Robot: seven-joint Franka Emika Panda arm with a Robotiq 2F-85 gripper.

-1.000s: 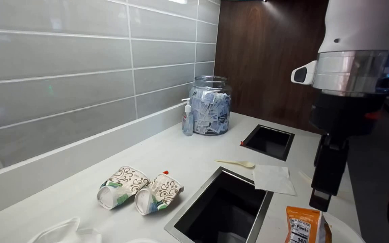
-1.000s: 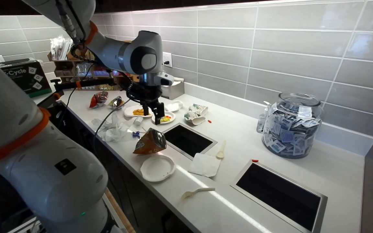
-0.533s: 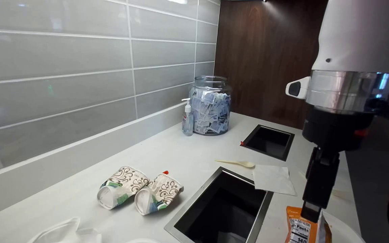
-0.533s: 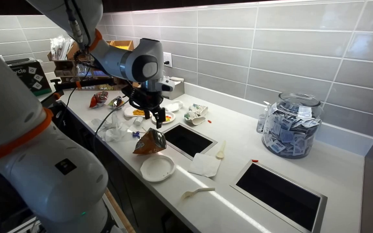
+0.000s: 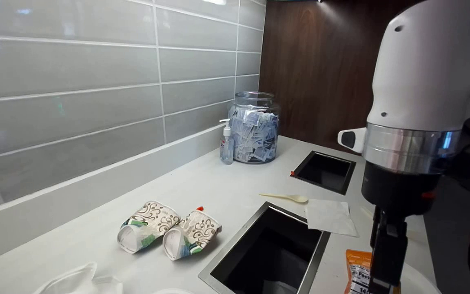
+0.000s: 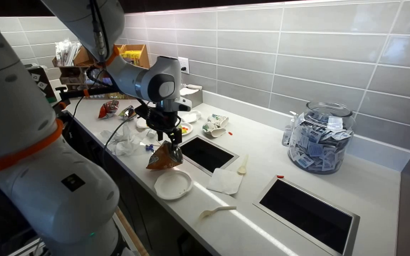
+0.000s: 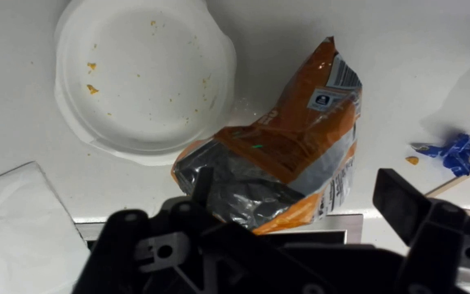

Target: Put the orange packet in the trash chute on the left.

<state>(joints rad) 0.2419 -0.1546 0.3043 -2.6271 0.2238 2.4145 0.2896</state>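
The orange packet stands on the counter with its silver foil mouth open. It shows from above in the wrist view and partly behind the gripper in an exterior view. My gripper is open just above it. One finger overlaps the foil mouth; whether it is inside or touching, I cannot tell. The other finger is beyond the packet's printed side, apart from it. In an exterior view the gripper is right over the packet's top. The nearby chute is a dark framed opening beside the packet, also seen in an exterior view.
A white plate with crumbs lies against the packet. A napkin and a spoon lie by the chute. A second chute lies farther right. Crushed floral cups and a glass jar stand toward the wall.
The gripper has moved down toward the packet, and its fingers have come to the packet's top. The gripper stays open. The packet has not moved.
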